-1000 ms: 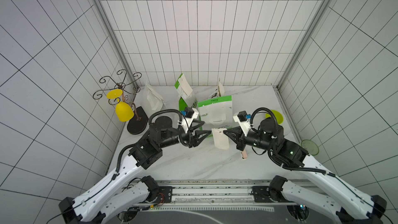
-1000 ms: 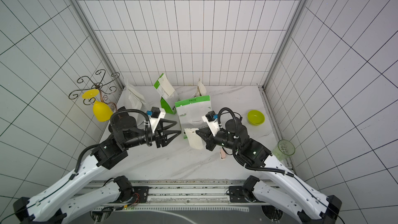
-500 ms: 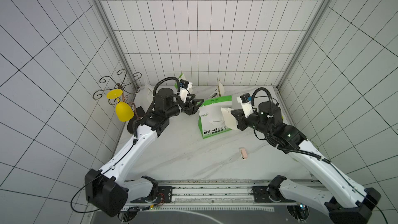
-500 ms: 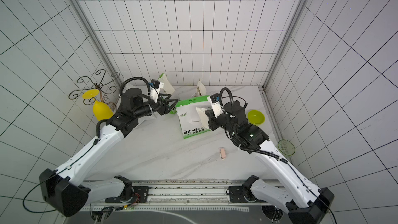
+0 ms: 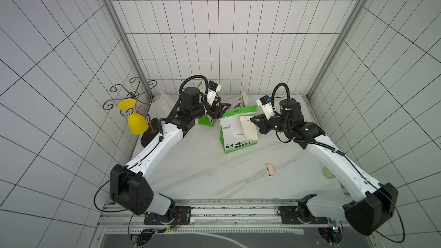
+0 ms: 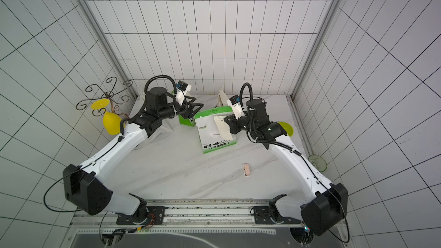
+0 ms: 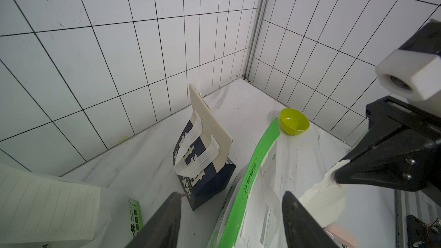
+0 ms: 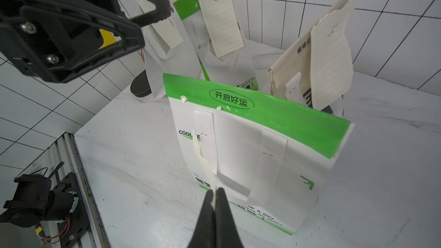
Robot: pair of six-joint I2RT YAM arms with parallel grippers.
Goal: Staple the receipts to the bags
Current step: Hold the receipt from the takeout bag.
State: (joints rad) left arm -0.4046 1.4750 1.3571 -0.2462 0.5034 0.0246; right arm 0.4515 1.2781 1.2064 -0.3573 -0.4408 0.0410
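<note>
A white-and-green bag (image 5: 236, 139) stands upright mid-table. My right gripper (image 8: 216, 190) is shut on a cream receipt (image 5: 248, 127), holding it in the air in front of the bag. My left gripper (image 7: 232, 194) is open, and the bag's top edge (image 7: 253, 175) is not yet between its fingers. Behind stand a navy bag (image 7: 205, 182), a second white-and-green bag (image 8: 191, 34) and a plain white bag (image 8: 155, 67), each with a receipt hanging on it. A small pink stapler (image 5: 269, 170) lies on the table in front, apart from both grippers.
A yellow cup (image 5: 137, 124) hangs on a wire stand at the left wall. A lime bowl (image 6: 285, 128) sits behind my right arm and a clear green glass (image 6: 317, 162) by the right wall. A metal rail (image 5: 226, 211) runs along the front edge.
Both arms went from the table's front middle to the standing bag. The right gripper carried the receipt to the bag's front; the left gripper swung toward its top edge.
</note>
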